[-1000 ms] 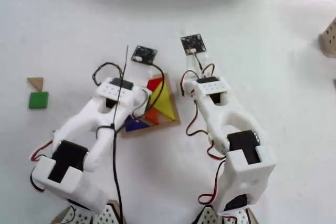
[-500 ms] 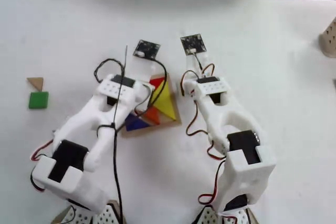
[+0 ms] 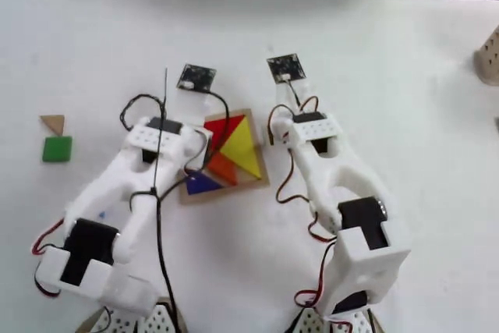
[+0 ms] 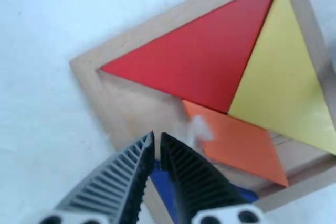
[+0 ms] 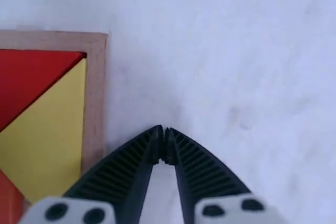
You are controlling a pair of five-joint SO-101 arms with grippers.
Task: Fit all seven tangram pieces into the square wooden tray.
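Note:
The square wooden tray lies between the two arms and holds a red triangle, a yellow triangle, an orange piece and a blue piece. A green square and a small tan triangle lie on the table far left of the tray. My left gripper is shut and empty, over the tray's bare wood beside the blue piece and the orange piece. My right gripper is shut and empty, low over the table just outside the tray's rim.
The white table stretches open behind and to the right of the arms. A pale object stands at the far right edge. Black and red cables hang along both arms.
The left arm has swung to the left, off the tray's far corner, uncovering more of the red triangle. The right arm has kept still.

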